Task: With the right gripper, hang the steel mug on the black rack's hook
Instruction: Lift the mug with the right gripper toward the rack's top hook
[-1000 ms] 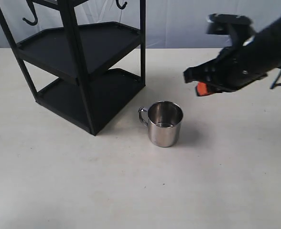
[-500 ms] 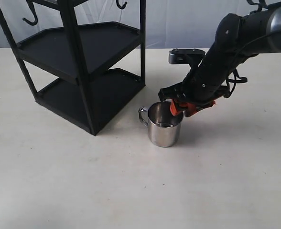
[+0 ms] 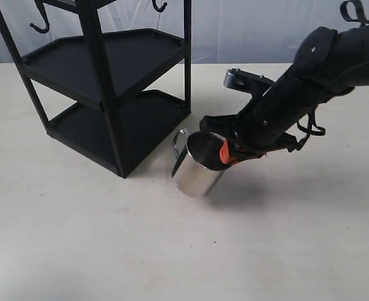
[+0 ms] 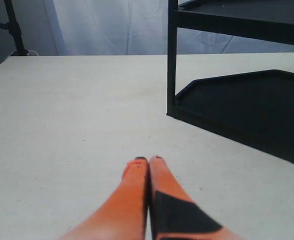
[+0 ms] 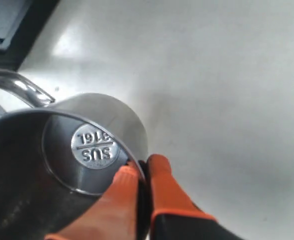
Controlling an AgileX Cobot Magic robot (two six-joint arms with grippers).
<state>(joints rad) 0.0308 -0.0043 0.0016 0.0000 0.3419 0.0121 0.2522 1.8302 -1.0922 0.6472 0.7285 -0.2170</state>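
The steel mug [image 3: 194, 169] hangs tilted just above the table, its looped handle [image 3: 179, 141] turned toward the black rack [image 3: 109, 81]. My right gripper [image 3: 225, 149] is shut on the mug's rim, one orange finger inside and one outside; the right wrist view shows the mug [image 5: 87, 145] and the pinching fingers [image 5: 159, 185]. Two hooks show at the rack's top, one hook [image 3: 40, 24] on the left, another [image 3: 159, 6] further right. My left gripper [image 4: 148, 161] is shut and empty, well above the table and short of the rack.
The pale table [image 3: 172, 251] spreads in front of and to the right of the rack. A white curtain [image 3: 253, 28] hangs behind. A dark stand [image 4: 14, 30] rises at the table's far corner in the left wrist view.
My right gripper came down from the upper right onto the mug's rim, shut on it, and now has lifted and tilted the mug toward the left.
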